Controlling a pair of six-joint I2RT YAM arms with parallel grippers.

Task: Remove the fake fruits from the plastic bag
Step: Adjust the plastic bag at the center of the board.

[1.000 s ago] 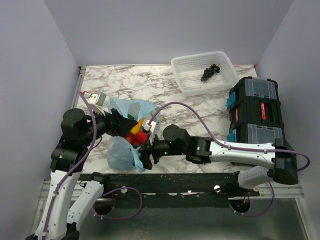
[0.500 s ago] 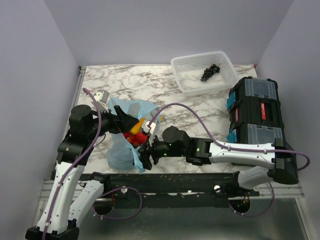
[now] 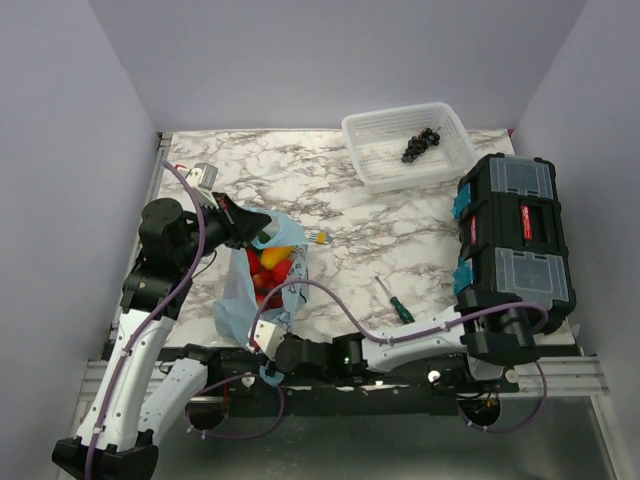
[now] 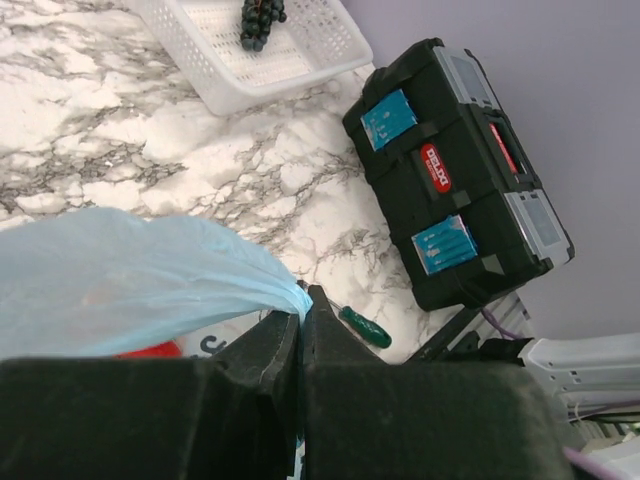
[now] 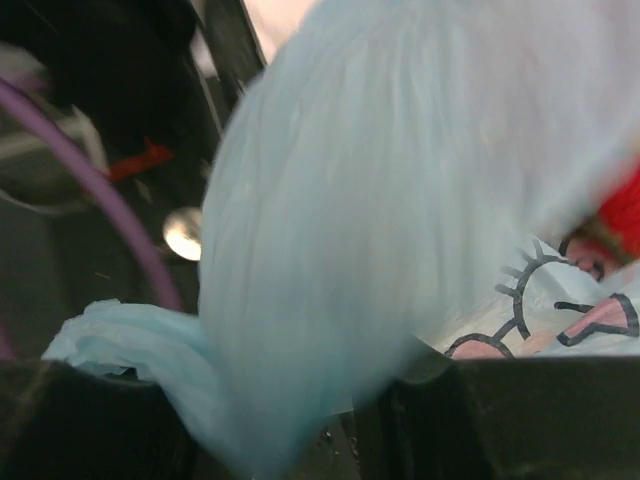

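Plastic bag point(image 3: 238, 310) | fake fruits point(image 3: 265, 278) inside | left fingers point(image 4: 265, 350) pinching its edge

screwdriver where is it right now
In the top view the screwdriver lies on the marble table, between the plastic bag and the black toolbox, nearer the toolbox.

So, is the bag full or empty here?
Not empty: red and orange-yellow fake fruits show through the open mouth of the plastic bag in the top view.
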